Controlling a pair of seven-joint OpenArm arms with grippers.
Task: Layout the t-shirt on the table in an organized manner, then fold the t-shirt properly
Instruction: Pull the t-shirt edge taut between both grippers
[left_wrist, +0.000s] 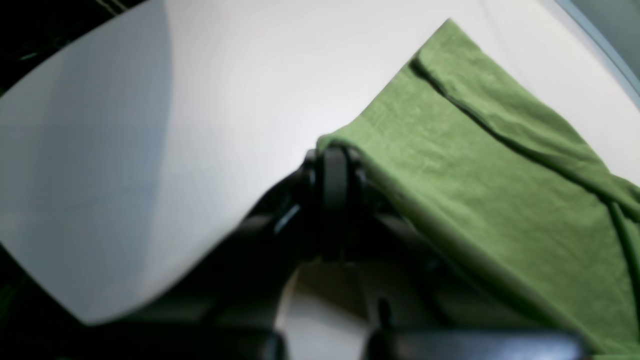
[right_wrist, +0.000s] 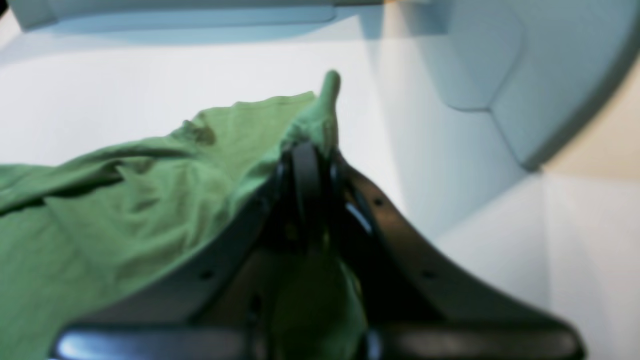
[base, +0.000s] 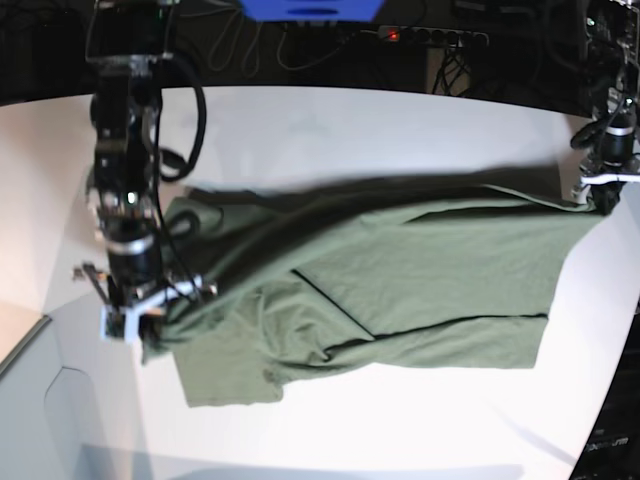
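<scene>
The olive-green t-shirt (base: 400, 280) hangs stretched across the white table (base: 330, 130) between my two grippers, with a sleeve and folds drooping at the near left. At the left of the base view my right gripper (base: 150, 335) is shut on a bunched edge of the t-shirt. Its wrist view shows the fingers (right_wrist: 306, 160) pinching cloth (right_wrist: 150, 200), with a tip of fabric poking past them. At the far right my left gripper (base: 603, 200) is shut on a corner of the t-shirt. The left wrist view shows that gripper (left_wrist: 334, 160) holding the lifted t-shirt edge (left_wrist: 475, 175) above the table (left_wrist: 200, 100).
A power strip (base: 430, 37), cables and a blue object (base: 310, 8) lie beyond the table's far edge. The table's curved rim (left_wrist: 600, 45) runs close behind the left gripper. A pale grey panel (base: 60, 420) sits at the near left corner.
</scene>
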